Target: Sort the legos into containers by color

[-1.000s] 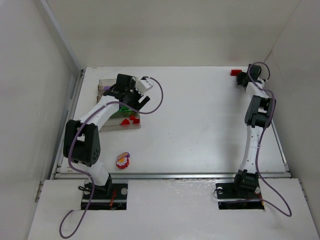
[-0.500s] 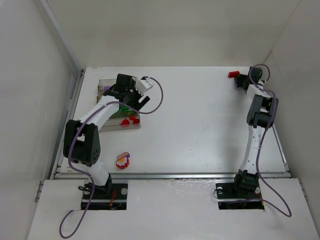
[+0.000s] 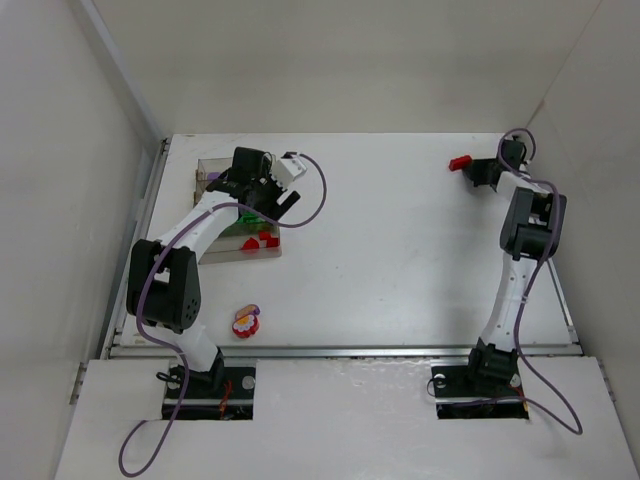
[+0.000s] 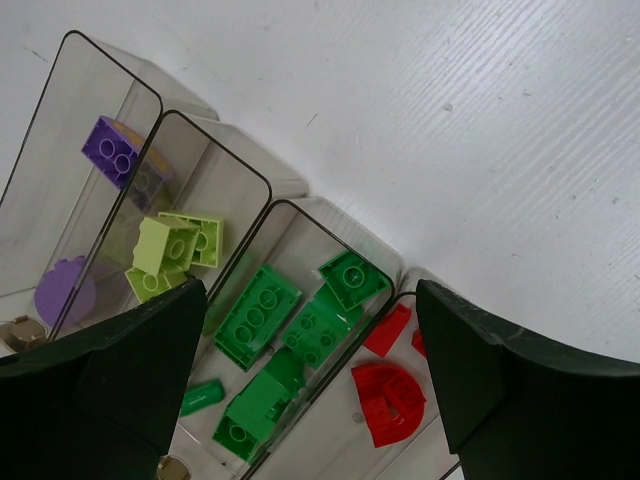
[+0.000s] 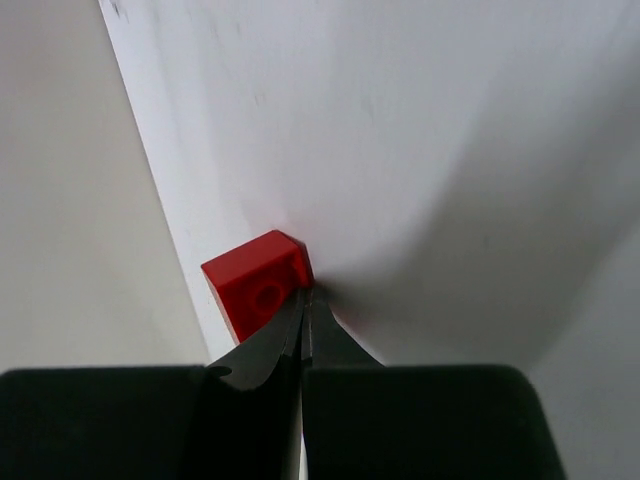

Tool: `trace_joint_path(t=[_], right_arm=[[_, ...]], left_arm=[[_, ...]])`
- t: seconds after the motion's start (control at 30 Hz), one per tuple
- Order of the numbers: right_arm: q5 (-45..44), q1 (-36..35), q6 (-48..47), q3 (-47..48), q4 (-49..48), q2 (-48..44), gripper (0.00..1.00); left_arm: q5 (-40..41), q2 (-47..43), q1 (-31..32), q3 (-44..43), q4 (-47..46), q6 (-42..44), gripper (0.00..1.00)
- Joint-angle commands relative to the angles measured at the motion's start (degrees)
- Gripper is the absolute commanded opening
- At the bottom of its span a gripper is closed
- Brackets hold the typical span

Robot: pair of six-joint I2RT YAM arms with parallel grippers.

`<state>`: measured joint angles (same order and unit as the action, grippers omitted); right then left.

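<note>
Soft, even overhead light on a bright white scene

From above, the table [image 3: 400, 250] looks pale and flat, with only faint shadows by the arms; the left wrist view is crisp, the tray [image 4: 70, 170] walls slightly hazy; in the right wrist view a broad, soft-edged shadow spreads beside the sharply lit red brick [image 5: 258, 290]
</note>
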<state>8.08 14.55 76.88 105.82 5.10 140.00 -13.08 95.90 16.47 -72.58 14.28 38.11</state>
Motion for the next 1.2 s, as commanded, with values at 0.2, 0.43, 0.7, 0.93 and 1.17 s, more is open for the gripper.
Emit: trace_joint_path(t=[0.2, 0.43, 0.7, 0.93, 1.17], right_arm=[[11.69, -5.75, -16.4, -10.79, 0.35, -11.5, 0.0], [16.7, -14.27, -20.9, -19.85, 0.35, -16.08, 0.0], [11.36, -19.72, -35.97, -18.73, 12.43, -22.31, 0.0], [-12.53, -19.73, -45.15, -2.75, 34.23, -22.94, 0.94], [-18.62, -19.73, -50.85, 18.87, 47.95, -9.26, 1.0]], left_arm=[[-4.32, -2.03, 0.32, -0.72, -2.07, 1.0, 0.84], [-8.09, -2.03, 2.16, -0.72, -1.02, 2.15, 0.84], [-8.63, -4.48, 4.19, 1.65, -1.01, 2.67, 0.84], [-8.63, -6.24, 4.71, 3.41, -2.15, 3.2, 0.84], [-8.1, -7.39, 4.71, 3.93, -3.39, 3.2, 0.84]])
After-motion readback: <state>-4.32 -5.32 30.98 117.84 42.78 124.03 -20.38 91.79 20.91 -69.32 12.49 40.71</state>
